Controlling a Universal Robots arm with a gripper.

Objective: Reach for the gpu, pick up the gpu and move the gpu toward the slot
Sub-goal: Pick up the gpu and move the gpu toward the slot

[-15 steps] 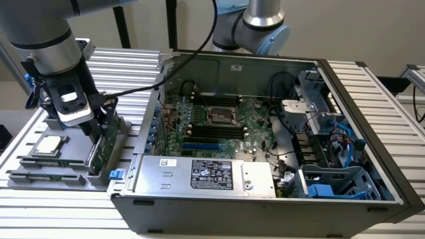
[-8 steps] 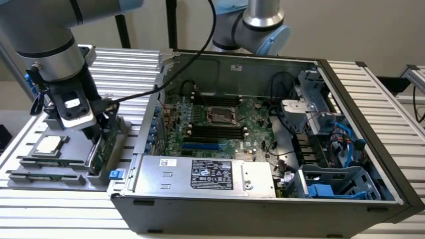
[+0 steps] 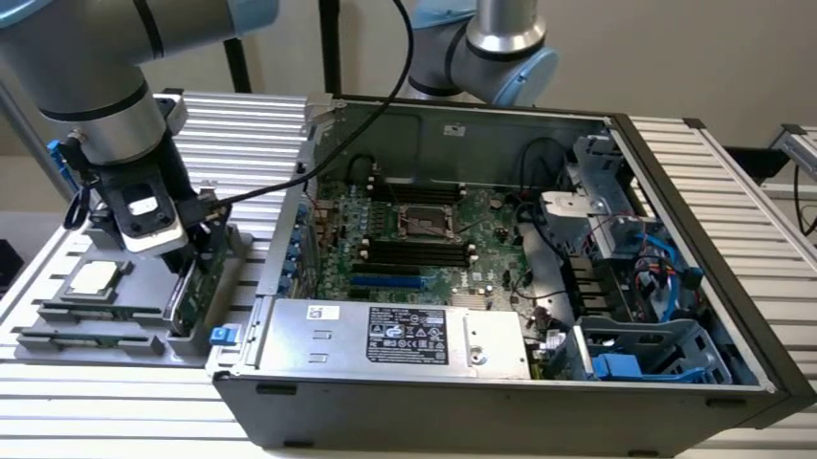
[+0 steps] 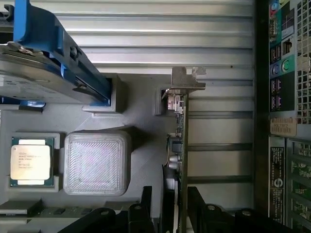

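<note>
Down at the grey tray (image 3: 77, 335), the gripper (image 3: 191, 253) hangs over the gpu (image 3: 189, 287). The gpu stands on its long edge in a groove along the tray edge nearest the case (image 3: 511, 402). In the wrist view the card (image 4: 183, 131) is seen edge-on, with its silver bracket at the far end. The gripper (image 4: 170, 191) is spread, with one black finger (image 4: 146, 206) on each side of the board and a gap on the component side, so nothing is clamped. The card sits low in the tray, not lifted, and is well apart from the blue slot (image 3: 389, 283) on the motherboard inside the case. On the same tray a cpu (image 4: 30, 161) lies flat toward the opposite edge. A drive (image 4: 43, 77) with blue rails stands at the corner beyond it. The tray rests on the slatted table (image 3: 115, 411), just beside the case.
</note>
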